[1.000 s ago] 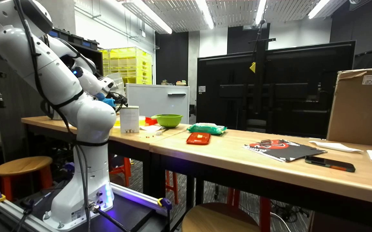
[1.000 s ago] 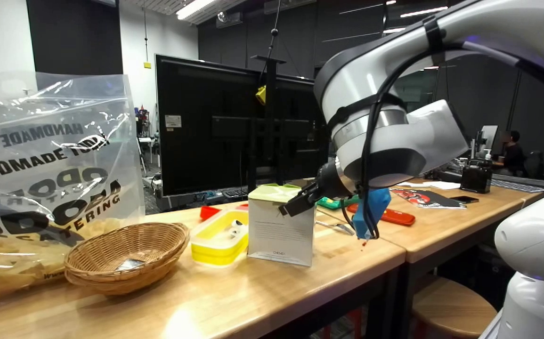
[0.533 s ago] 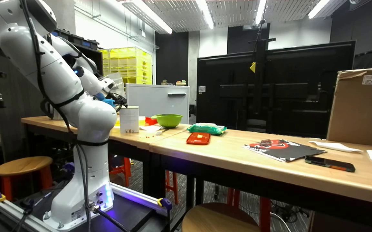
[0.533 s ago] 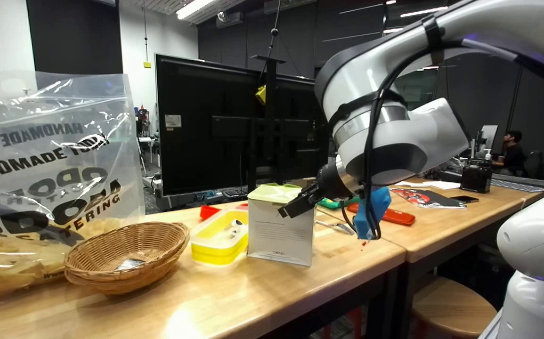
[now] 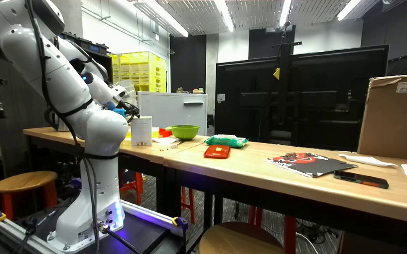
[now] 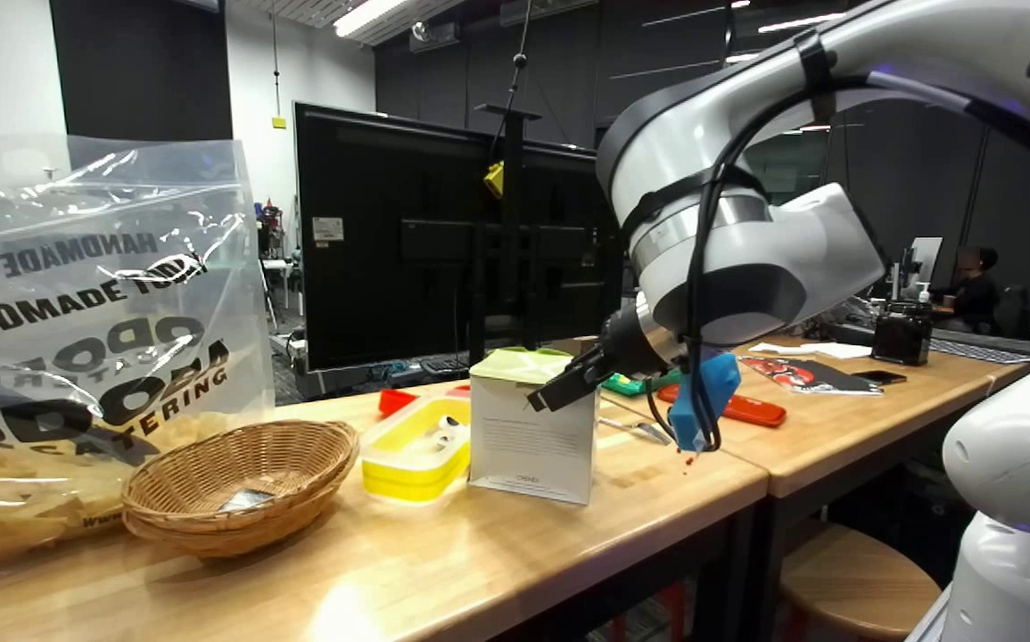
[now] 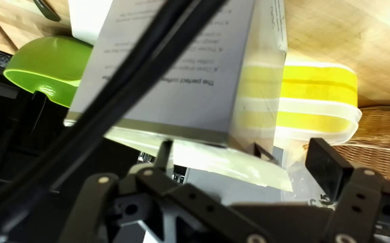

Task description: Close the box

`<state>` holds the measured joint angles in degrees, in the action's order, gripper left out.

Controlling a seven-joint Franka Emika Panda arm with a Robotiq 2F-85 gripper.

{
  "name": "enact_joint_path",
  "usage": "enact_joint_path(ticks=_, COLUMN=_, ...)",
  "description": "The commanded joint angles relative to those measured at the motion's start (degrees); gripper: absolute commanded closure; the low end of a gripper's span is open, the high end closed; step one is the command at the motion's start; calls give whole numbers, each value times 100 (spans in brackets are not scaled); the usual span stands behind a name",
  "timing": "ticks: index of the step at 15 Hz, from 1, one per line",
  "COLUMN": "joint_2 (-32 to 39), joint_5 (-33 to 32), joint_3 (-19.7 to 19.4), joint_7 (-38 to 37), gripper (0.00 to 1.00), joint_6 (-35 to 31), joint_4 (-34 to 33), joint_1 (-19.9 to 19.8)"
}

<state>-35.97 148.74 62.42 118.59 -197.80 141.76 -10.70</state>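
Note:
The white box (image 6: 531, 441) stands upright on the table; it also shows in an exterior view (image 5: 141, 131) and the wrist view (image 7: 188, 98). Its pale green-white top flap (image 6: 519, 364) lies over the top; in the wrist view the flap (image 7: 230, 162) sits slightly off the box's top edge, with a small side flap (image 7: 264, 153) sticking out. My gripper (image 7: 242, 155) is open and empty, its fingers on either side of the flap in the picture. In the exterior views the gripper (image 6: 539, 399) (image 5: 138, 113) is at the box's upper edge; contact cannot be told.
A yellow container (image 6: 416, 455) stands beside the box, with a wicker basket (image 6: 238, 490) and a large plastic bag (image 6: 95, 357) beyond. A green bowl (image 5: 185, 131), green wipes pack (image 5: 226, 140) and red tray (image 5: 217, 151) stand on the other side. A cable crosses the wrist view.
The upper arm links have shifted slightly. The gripper has barely moved at the box's top edge. The box has not visibly moved.

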Motion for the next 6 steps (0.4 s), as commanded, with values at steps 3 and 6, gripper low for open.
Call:
enact_joint_path(ticks=3, joint_2=372, joint_5=112, joint_3=-196, joint_7=36, gripper=0, joint_6=-24, joint_4=95, joint_1=170)
enact_joint_path(ticks=6, joint_2=403, joint_5=112, joint_3=-263, joint_7=20, gripper=0, joint_6=-24, joint_4=107, joint_1=225)
